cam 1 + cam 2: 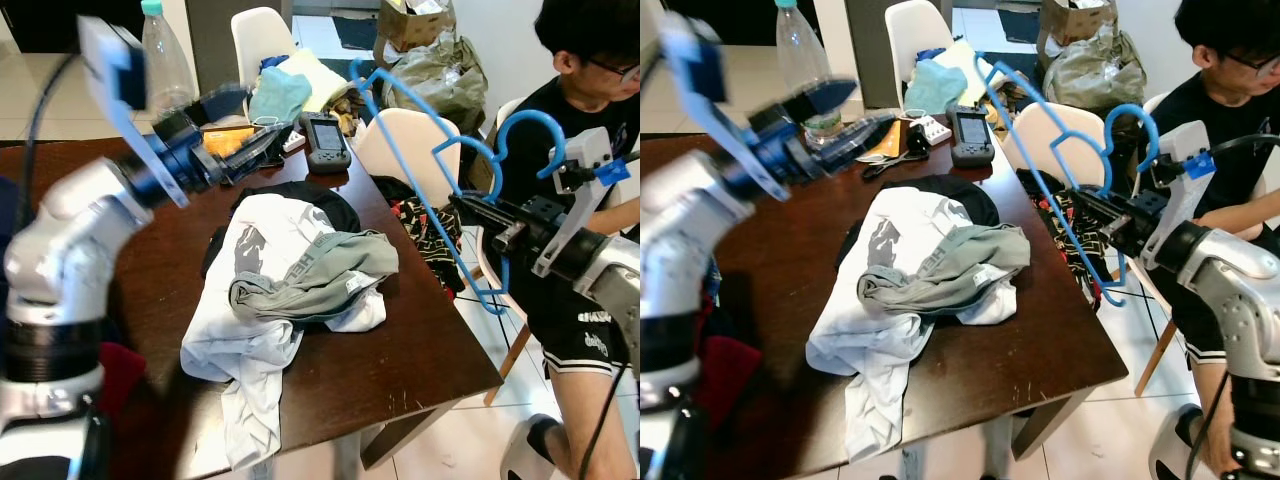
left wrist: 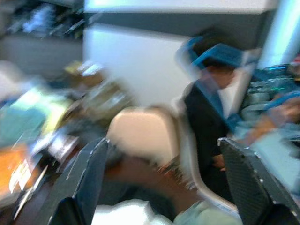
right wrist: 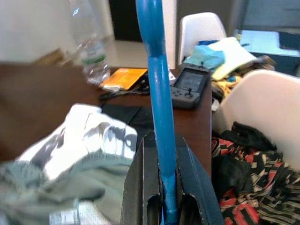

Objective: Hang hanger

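Right gripper [image 1: 1095, 212] clamped tight on blue hanger [image 1: 425, 185], held in air just off table's right edge, in front of white chair [image 1: 420, 140] and seated person [image 1: 585, 130]; hook end up near wrist. Left gripper [image 1: 262, 128] raised over far side of dark wood table [image 1: 400, 350], fingers [image 2: 86, 180] spread wide w/ nothing between, blurred. Pile of clothes [image 1: 290, 280] mid-table; handheld console [image 1: 326, 142] and plastic bottle [image 1: 165, 55] beyond.
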`<state>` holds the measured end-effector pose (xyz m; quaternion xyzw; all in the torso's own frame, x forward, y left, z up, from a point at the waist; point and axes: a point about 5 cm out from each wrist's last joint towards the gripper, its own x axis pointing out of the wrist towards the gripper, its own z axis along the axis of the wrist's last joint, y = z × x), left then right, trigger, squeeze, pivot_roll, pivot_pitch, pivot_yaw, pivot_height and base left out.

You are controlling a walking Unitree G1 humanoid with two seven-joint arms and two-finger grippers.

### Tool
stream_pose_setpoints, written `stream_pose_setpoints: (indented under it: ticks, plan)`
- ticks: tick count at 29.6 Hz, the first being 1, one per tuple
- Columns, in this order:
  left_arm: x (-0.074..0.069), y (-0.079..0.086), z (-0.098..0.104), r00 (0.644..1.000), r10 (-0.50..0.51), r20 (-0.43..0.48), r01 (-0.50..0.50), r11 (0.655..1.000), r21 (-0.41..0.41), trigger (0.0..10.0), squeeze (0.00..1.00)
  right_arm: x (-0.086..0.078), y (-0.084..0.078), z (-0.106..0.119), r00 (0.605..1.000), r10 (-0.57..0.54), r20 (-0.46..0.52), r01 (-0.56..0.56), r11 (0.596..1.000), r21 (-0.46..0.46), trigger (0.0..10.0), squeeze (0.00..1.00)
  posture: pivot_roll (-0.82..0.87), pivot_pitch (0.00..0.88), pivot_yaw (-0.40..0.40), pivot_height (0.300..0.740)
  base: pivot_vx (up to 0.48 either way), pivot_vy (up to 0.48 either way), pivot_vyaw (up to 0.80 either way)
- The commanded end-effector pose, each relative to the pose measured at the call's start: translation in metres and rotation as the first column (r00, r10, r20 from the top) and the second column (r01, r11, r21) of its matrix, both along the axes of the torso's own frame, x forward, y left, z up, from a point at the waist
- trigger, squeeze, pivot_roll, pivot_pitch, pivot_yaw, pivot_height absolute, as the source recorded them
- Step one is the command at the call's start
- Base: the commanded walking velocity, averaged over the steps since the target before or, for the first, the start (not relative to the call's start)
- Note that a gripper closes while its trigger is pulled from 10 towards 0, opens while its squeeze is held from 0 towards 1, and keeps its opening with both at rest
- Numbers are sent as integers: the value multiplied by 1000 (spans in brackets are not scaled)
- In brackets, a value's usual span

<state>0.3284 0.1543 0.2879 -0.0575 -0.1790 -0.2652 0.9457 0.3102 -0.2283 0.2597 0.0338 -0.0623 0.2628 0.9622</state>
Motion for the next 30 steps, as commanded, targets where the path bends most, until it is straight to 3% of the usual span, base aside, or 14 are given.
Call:
stream_pose_setpoints:
  ticks: [1, 3, 7, 12, 18, 25, 30]
  plan:
    - [3, 5, -21, 969, 239, -59, -237, 971, 39, 10000, 0, 4, 11, -7, 999, -54, 0, 54, 998, 41, 10000, 0, 103, 156, -50, 740, 0, 0, 0]
    - [2, 7, -31, 940, 333, -72, -330, 943, 50, 10000, 0, 6, 20, -10, 998, -70, -5, 70, 994, 81, 10000, 0, 103, 156, -50, 740, 0, 0, 0]
    - [-12, 14, -51, 909, 384, -163, -397, 917, -51, 10000, 0, 13, 27, -22, 975, -223, -1, 222, 970, 102, 10000, 0, 115, 163, -58, 740, 0, 0, 0]
    - [-21, 20, -58, 881, 442, -166, -451, 892, -18, 10000, 0, 14, 33, -31, 967, -254, -16, 254, 963, 91, 10000, 0, 121, 165, -61, 740, 0, 0, 0]
    - [-31, 27, -61, 856, 511, -82, -504, 858, 97, 10000, 0, 8, 38, -40, 942, -335, 6, 335, 942, -18, 10000, 0, 115, 165, -65, 740, 0, 0, 0]
    - [-42, 20, -74, 854, 510, -103, -496, 858, 134, 10000, 0, -4, 41, -55, 917, -398, -11, 398, 917, -30, 10000, 0, 111, 176, -69, 740, 0, 0, 0]
    - [-42, 10, -78, 856, 507, -100, -487, 856, 171, 10000, 0, -6, 44, -59, 912, -411, 1, 410, 910, -54, 10000, 0, 105, 174, -64, 740, 0, 0, 0]
